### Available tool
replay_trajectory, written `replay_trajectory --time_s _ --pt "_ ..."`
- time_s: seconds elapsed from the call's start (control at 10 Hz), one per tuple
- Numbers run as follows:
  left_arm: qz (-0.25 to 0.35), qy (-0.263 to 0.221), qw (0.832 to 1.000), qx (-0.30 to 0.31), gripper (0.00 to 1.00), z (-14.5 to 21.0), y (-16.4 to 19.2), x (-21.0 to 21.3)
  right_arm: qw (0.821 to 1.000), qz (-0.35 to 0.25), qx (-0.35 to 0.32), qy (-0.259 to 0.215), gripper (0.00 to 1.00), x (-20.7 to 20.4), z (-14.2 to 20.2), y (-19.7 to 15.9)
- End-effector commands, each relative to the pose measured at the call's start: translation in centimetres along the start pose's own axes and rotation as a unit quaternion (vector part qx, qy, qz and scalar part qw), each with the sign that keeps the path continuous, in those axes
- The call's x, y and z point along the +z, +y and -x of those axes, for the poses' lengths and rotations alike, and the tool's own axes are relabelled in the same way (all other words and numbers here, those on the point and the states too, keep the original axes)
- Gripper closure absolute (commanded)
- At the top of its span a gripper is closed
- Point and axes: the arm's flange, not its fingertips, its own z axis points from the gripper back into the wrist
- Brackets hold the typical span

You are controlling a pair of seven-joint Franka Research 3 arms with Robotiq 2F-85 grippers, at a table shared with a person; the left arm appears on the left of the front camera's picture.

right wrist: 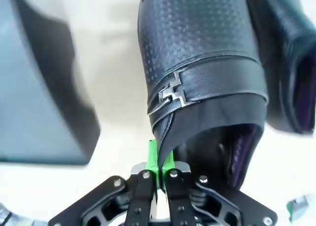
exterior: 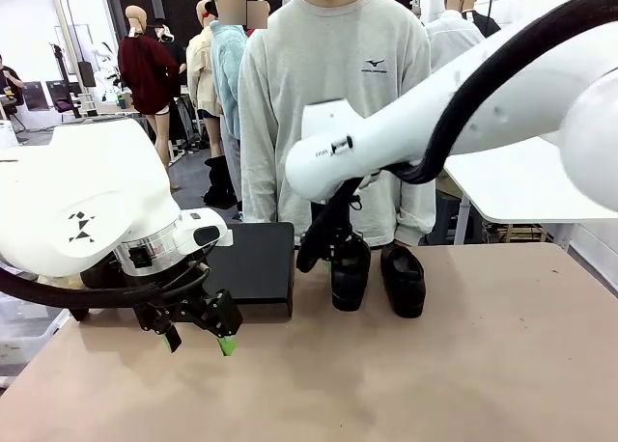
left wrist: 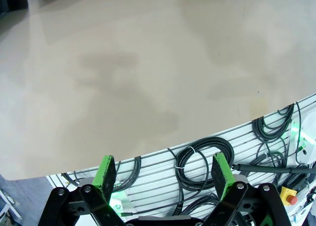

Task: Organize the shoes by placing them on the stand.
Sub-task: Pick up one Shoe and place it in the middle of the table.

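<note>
Right jaws pinched on rim of buckled shoe [right wrist: 197, 63], beside second shoe [exterior: 403, 280] on bench [exterior: 502, 365]; stand [exterior: 253, 268] just left of both; left jaws wide, empty.

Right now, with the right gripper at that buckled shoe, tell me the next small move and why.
Probably carry it toward the front camera and a little left, toward the stand. The right gripper is shut on the collar edge of the buckled shoe, which is held up off the table beside the other shoe; the stand waits just to its left in the front view.
</note>
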Motion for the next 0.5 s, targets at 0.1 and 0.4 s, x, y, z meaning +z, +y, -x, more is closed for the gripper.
replay_trajectory --time_s 0.1,0.4 --pt "-0.006 -0.004 1.0 0.009 0.0 0.0 0.0 -0.1 0.999 0.033 -0.014 0.006 1.0 3.8 10.0 0.9" --pt "-0.006 -0.004 1.0 0.009 0.0 0.0 0.0 -0.1 0.998 0.033 0.022 0.056 1.0 1.8 15.4 2.8"
